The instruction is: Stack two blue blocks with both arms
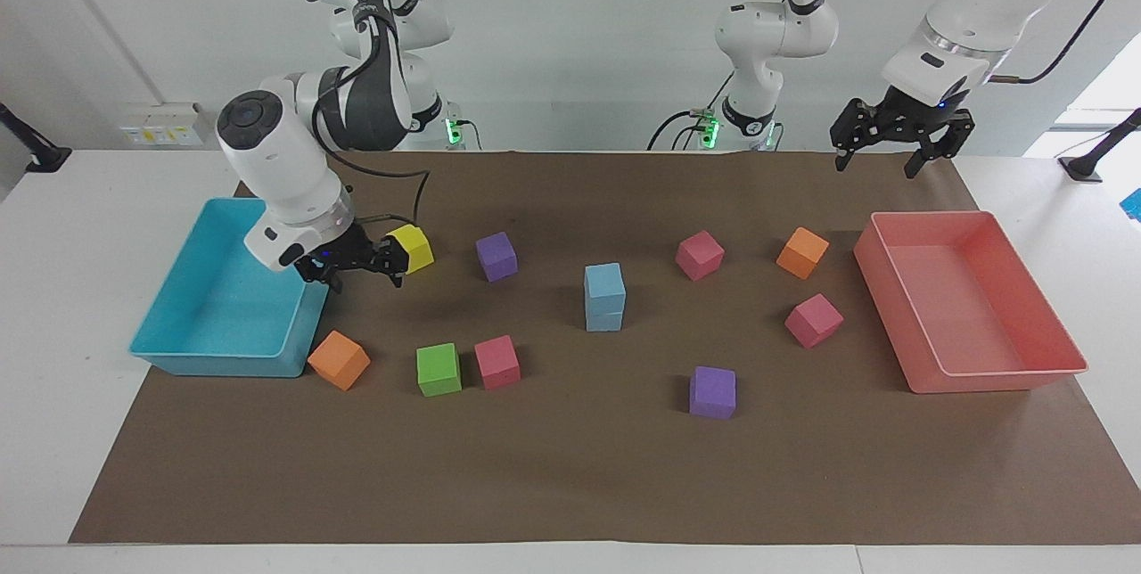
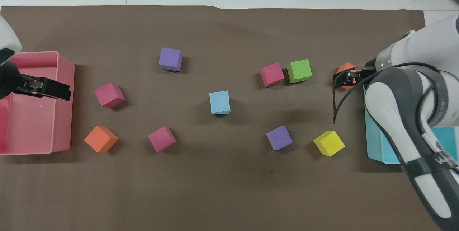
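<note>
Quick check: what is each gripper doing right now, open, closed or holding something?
Left gripper: open, empty, raised over the pink tray.
Right gripper: open, empty, by the cyan tray.
</note>
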Controlling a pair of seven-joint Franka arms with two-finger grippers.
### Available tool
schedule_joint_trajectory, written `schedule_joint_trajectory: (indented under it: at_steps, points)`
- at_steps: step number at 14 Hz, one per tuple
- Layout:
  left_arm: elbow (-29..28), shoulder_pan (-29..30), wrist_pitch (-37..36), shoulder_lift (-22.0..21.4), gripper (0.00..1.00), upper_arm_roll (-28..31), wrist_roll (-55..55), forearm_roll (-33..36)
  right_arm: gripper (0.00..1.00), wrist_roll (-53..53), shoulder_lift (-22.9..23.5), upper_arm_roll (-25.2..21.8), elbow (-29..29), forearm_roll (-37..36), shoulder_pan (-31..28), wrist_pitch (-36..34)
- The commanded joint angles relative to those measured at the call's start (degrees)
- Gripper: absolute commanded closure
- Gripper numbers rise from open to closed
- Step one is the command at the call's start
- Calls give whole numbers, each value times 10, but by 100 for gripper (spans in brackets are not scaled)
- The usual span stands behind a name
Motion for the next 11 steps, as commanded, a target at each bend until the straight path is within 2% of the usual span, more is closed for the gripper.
schedule_joint_trajectory:
  at_steps: [1, 7, 11]
  points:
    - [6, 9, -6, 3, 0, -6, 2, -4, 0, 17, -36, 4, 21, -37, -3, -54]
    - [5, 11, -17, 2, 0, -7, 6, -5, 0, 9, -99, 5, 21, -74, -15, -123]
    - [2, 12, -18, 1, 0, -6, 5, -4, 0, 2, -110, 4, 22, -86, -15, -136]
